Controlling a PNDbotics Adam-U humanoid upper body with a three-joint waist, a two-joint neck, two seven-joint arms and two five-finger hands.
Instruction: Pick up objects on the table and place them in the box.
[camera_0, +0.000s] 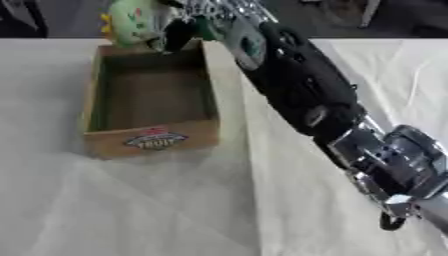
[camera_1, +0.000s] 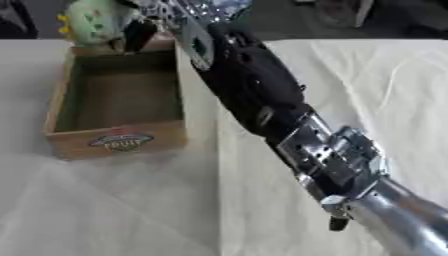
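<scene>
**Inspector:** Report the container and any markings.

**Assistant:** An open rectangular wooden box (camera_0: 150, 96) with brown walls and a greenish inner lining stands on the white cloth-covered surface (camera_0: 131, 210), left of centre and toward the far side. Its near wall carries an oval label (camera_0: 156, 140) with a red top; the word "FRUIT" can be read on it. Smaller writing on the label cannot be made out. The inside of the box shows only its bare floor.

**Inspector:** Which arm is working?

**Assistant:** The right arm (camera_0: 302, 85), black with silver joints, comes in from the near right corner and stretches diagonally to the far left. The right hand (camera_0: 179, 27) sits at the far end of the box, level with its far rim.

**Inspector:** State of that hand?

**Assistant:** Its fingers are curled round a pale green soft object (camera_0: 131, 20) with yellow parts along its left edge. The item is held above the far wall of the box, at its far left corner. Whether it touches the rim, I cannot tell.

**Inspector:** Any print on the green item?

**Assistant:** Faint darker marks show on it, nothing readable.

**Inspector:** The left hand?

**Assistant:** It appears in neither view.
</scene>
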